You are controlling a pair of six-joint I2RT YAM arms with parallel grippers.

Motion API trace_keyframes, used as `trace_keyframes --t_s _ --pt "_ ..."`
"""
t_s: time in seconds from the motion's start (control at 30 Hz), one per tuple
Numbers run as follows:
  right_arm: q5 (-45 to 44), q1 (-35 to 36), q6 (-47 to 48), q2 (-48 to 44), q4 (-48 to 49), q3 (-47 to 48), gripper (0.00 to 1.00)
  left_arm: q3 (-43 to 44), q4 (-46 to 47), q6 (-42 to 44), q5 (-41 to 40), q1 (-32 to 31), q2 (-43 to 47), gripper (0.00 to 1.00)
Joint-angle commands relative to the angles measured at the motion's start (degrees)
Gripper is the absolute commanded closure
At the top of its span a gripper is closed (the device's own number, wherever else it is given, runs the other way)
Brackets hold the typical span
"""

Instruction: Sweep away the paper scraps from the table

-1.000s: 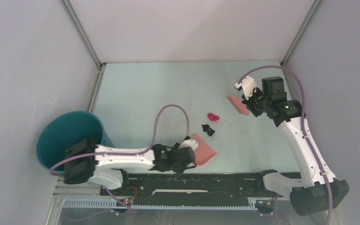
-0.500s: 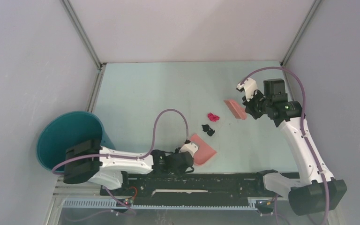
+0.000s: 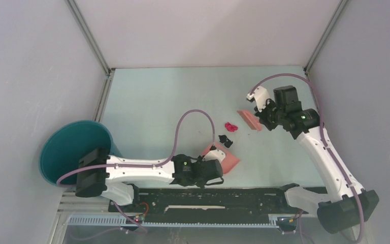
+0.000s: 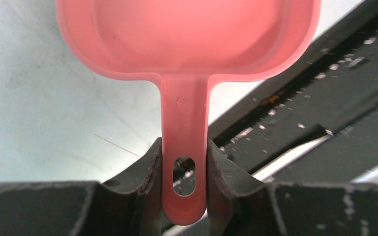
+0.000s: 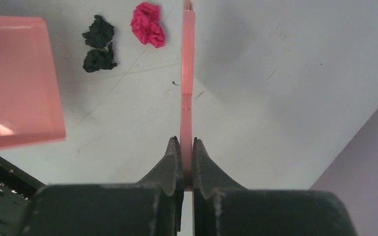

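— Bucket (image 3: 73, 150), teal, stands far left, just off the counter (image 3: 157, 96). Next along, the left fingers (image 4: 145, 179) pinch the handle (image 4: 184, 123) of the dustpan (image 4: 187, 34), drawn narrow, one on each side.
— And the paper scraps (image 3: 226, 140)?
— Mid-counter, near the pan's lip: two black wads (image 5: 98, 44), with a magenta wad (image 3: 231, 126) a little beyond. Right of those, the right fingers (image 5: 173, 160) are clamped tight on the brush (image 5: 187, 73), seen edge-on.
— How should the sweep go?
— Likely the pan's lip ought to lie flat on the surface, mouth toward the wads, while the brush drags low from the right, magenta first, so nothing skips aside.
— And the surroundings?
— Pale mint top, faintly scratched, metal rails (image 3: 100, 101) at its edges, a dark strip (image 3: 208, 195) along the near side, plain grey walls (image 3: 30, 61) on three sides.
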State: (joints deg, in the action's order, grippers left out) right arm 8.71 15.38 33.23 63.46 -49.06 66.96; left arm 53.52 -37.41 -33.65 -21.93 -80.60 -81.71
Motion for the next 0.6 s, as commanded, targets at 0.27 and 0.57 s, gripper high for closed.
trace_keyframes --t_s 0.27,0.57 --pt "-22.80 7.22 -2.85 18.70 4.35 12.43 1.00 17.62 -18.99 -1.21 15.29 3.39 -12.86 1.00" --pt "-14.04 11.52 -7.99 31.51 -4.69 21.39 1.00 14.83 -16.88 -2.65 13.76 5.80 -13.51 1.00"
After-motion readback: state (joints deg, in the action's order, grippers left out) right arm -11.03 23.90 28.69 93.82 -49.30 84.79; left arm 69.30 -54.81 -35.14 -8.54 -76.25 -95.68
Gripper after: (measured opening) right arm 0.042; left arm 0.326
